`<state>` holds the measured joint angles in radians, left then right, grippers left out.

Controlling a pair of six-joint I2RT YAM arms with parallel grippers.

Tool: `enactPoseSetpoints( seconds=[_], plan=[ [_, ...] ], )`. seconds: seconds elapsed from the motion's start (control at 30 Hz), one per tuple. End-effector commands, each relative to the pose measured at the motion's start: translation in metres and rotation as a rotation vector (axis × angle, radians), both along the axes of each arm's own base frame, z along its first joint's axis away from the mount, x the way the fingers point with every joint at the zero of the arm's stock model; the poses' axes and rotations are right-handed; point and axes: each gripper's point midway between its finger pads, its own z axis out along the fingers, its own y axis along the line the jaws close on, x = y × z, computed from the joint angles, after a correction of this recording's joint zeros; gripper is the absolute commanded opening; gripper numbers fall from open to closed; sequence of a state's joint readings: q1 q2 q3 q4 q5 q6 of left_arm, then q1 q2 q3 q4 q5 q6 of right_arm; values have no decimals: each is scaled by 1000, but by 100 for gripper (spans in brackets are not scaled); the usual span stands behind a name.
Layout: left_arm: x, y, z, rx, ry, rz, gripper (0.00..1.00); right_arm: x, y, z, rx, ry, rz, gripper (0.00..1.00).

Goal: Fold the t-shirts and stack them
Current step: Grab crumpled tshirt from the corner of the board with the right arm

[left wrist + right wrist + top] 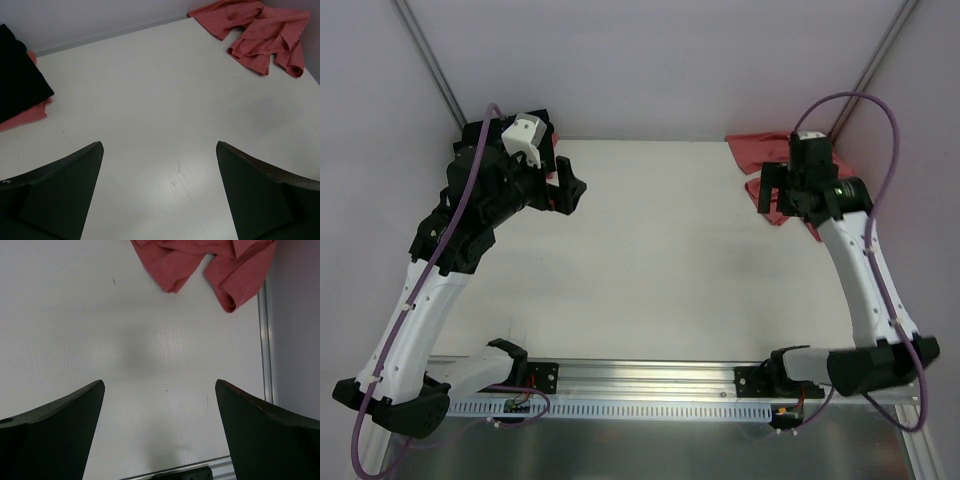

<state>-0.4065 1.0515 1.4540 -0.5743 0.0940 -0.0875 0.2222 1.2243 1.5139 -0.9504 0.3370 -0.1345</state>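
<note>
Seen from above, the left gripper (570, 185) hangs over the far left of the table (660, 260); the right gripper (768, 192) hovers near a crumpled coral-red t-shirt (750, 150) in the far right corner. The left wrist camera shows its jaws spread wide and empty; a folded black t-shirt (20, 75) lies on a folded coral-red t-shirt (27, 116). The right wrist camera shows jaws likewise parted, gripping nothing, with the crumpled coral-red t-shirt ahead.

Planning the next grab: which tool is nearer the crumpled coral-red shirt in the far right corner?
Right. The right tool is at the edge of the crumpled coral-red shirt, open. The left tool is across the table at the far left, by the folded stack.
</note>
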Motion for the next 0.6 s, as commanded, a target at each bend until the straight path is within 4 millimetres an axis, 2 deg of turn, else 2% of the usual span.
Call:
enactPoseSetpoints(
  seconds=[0.0,0.07,0.1,0.13,0.17,0.2,0.23,0.27,0.3,0.33,0.37,0.4,0.53,0.57],
  plan=[
    [-4,5,8,-4,-42,19,99,32,-5,-60,-20,190,-90,100],
    [-6,5,7,-14,-36,18,99,58,3,-61,19,176,-90,99],
    [-7,4,8,-22,-31,17,99,80,4,-63,23,175,-98,99],
    [-8,4,7,-25,-24,15,99,91,3,-61,32,173,-105,99],
    [-9,4,7,-30,-22,14,99,102,-2,-58,31,171,-124,99],
    [-10,4,5,-33,-15,15,99,113,-15,-55,28,169,-163,100],
    [-12,5,4,-35,-12,16,99,132,-23,-52,27,165,-193,100],
    [-13,7,3,-33,-10,25,99,139,-34,-52,41,159,-251,99],
    [-14,8,0,-34,-7,29,99,145,-55,-54,54,160,-307,99],
    [-16,11,0,-34,-9,40,99,147,-60,-57,60,184,-332,99],
    [-17,12,-1,-33,-7,43,99,161,-73,-56,90,166,-382,100],
    [-18,15,-4,-23,-2,57,99,165,-86,-56,96,157,-409,100],
    [-25,25,-16,1,20,91,99,182,-107,-54,114,110,-435,100],
    [-26,25,-20,5,30,90,99,183,-115,-64,123,127,-451,99]
  ],
)
